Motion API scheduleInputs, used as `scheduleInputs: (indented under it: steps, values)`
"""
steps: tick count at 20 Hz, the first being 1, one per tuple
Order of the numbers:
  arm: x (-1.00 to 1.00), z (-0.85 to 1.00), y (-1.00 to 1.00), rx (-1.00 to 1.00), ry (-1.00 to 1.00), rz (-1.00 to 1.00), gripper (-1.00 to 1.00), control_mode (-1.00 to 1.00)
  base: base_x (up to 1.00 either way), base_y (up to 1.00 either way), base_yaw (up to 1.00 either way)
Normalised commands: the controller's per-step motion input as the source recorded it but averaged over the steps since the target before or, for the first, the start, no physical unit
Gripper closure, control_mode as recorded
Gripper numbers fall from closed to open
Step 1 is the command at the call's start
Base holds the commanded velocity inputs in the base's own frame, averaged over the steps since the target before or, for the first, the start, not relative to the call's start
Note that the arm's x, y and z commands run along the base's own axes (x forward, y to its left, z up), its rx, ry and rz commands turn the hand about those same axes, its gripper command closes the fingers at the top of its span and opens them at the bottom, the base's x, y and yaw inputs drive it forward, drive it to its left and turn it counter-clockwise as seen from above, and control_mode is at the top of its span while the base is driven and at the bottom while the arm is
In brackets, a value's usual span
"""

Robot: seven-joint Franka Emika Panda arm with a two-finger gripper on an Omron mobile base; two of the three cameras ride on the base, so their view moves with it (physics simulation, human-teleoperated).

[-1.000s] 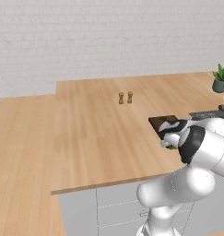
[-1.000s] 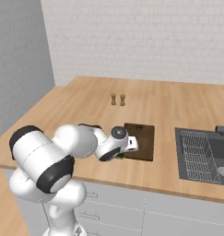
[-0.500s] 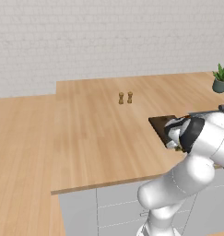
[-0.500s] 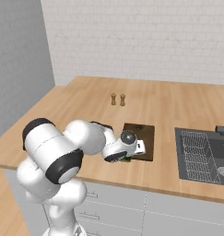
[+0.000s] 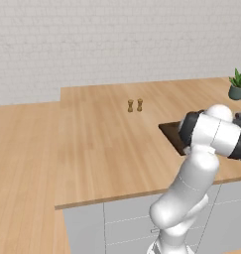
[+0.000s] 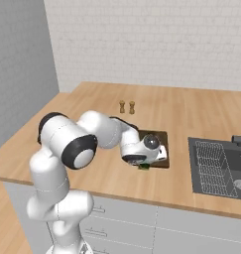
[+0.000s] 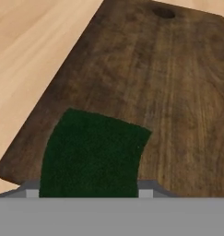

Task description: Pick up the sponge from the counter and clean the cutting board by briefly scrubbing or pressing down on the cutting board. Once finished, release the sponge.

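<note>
Fingers of the gripper (image 6: 144, 165) are clamped on the sponge (image 7: 90, 154), which sticks out ahead of them over the near corner of the cutting board (image 7: 145, 87). From where I stand, the sponge looks light and soft, likely to squash and bend under a press, so a hold across its short sides, close to the pads, seems best. Beyond the fingers the board lies flat on the counter (image 6: 92, 119).
</note>
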Motion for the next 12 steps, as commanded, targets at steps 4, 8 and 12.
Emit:
scheduleInputs:
  steps: [4,8,12]
  values:
    - [0.13,-0.12,-0.53,0.00,0.00,0.06,1.00,-1.00,0.00,0.00,0.00]
    - [0.07,-0.07,-0.55,0.00,0.00,0.06,1.00,-1.00,0.00,0.00,0.00]
    - [0.00,0.02,-0.59,-0.04,0.00,0.06,1.00,-1.00,0.00,0.00,0.00]
